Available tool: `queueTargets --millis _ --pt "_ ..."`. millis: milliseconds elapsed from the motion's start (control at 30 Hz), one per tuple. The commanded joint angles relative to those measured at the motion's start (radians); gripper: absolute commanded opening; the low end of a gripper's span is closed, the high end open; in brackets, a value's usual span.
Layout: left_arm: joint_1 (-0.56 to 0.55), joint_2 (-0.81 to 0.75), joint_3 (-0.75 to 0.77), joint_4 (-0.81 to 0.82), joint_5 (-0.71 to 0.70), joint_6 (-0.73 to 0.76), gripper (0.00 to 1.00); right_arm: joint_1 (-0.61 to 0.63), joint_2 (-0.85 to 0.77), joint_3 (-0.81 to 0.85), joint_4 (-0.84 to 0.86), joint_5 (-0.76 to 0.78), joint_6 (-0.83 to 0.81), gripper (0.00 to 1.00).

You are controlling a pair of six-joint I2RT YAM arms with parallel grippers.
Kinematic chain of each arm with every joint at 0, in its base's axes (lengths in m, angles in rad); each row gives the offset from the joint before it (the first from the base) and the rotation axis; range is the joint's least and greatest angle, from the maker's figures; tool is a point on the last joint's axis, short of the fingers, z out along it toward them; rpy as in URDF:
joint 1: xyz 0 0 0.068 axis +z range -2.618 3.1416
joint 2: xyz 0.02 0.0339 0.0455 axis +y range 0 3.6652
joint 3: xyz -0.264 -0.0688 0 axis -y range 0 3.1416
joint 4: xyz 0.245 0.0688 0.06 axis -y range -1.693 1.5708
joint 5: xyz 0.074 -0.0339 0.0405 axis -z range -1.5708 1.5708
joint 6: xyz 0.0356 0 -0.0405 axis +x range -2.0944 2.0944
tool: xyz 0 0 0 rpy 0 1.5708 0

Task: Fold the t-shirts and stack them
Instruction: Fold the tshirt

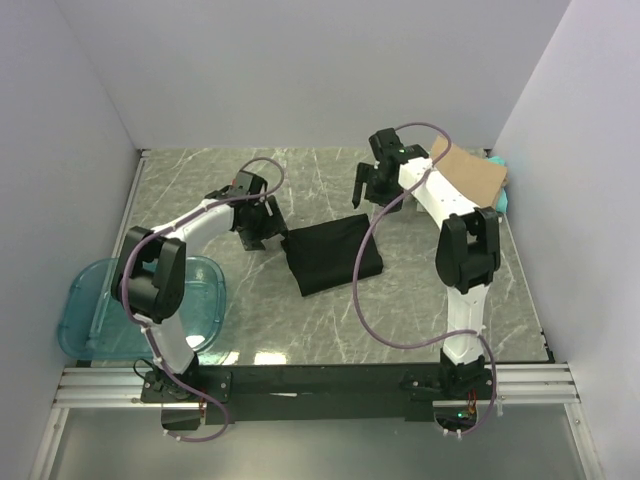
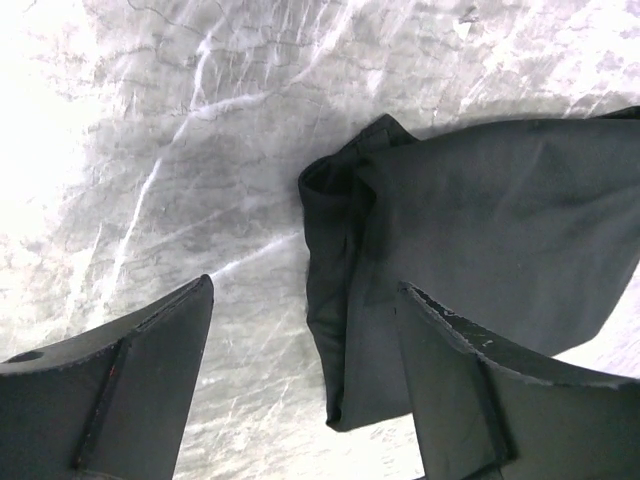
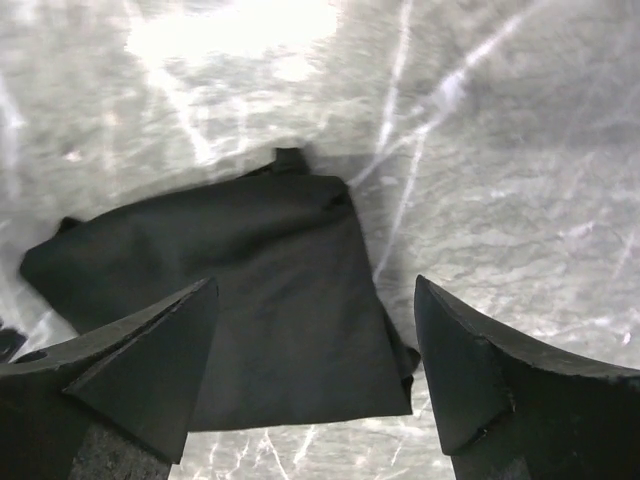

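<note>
Black t-shirt (image 1: pixel 333 256): lay folded into a rough rectangle at the middle of the surface (image 1: pixel 420 290), set at a slight angle. Left edge looked bunched and doubled over in the left wrist view; far edge showed a small tab sticking out in the right wrist view.
Left fingers (image 1: pixel 263 236): spread wide, gripping nothing, just beside the t-shirt's far-left corner. One finger over bare surface, the other over the cloth's left edge in the wrist view. Contact with the cloth could not be told.
Right fingers (image 1: pixel 359 194): spread wide, gripping nothing, held over the t-shirt's far-right corner and apart from it.
Purple cable (image 1: pixel 360 275): hung from the right arm and crossed the t-shirt's right side in the top view.
Tan flat item (image 1: pixel 472 172): sat in the far-right corner, well apart from the t-shirt, on something teal (image 1: pixel 501 198).
Blue clear bin (image 1: pixel 95 305): sat at the near-left edge, partly behind the left arm.
</note>
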Motion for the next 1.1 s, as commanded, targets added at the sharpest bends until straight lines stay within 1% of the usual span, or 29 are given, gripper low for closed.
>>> queueTargets --millis 0,167,300,433,633,833,1067 --pt "0.000 -0.074 0.018 -0.003 -0.001 0.024 0.79 -0.005 -0.119 -0.036 0.073 -0.070 -0.048 0.86" --pt "-0.003 -0.134 -0.077 0.051 0.054 0.020 0.79 -0.009 -0.247 -0.176 0.159 -0.138 -0.080 0.86" --pt "-0.011 -0.168 -0.125 0.089 0.090 0.023 0.79 -0.018 -0.351 -0.358 0.236 -0.208 -0.074 0.85" --pt "-0.015 -0.165 -0.151 0.103 0.110 0.038 0.79 -0.021 -0.454 -0.484 0.292 -0.276 -0.065 0.84" --pt "-0.018 -0.134 -0.190 0.150 0.142 0.060 0.77 -0.023 -0.573 -0.638 0.354 -0.297 -0.035 0.83" --pt "-0.018 -0.061 -0.173 0.218 0.179 0.044 0.76 -0.058 -0.584 -0.699 0.386 -0.356 -0.077 0.83" --pt "-0.023 0.048 -0.056 0.227 0.191 0.031 0.75 -0.156 -0.511 -0.678 0.397 -0.471 -0.137 0.83"
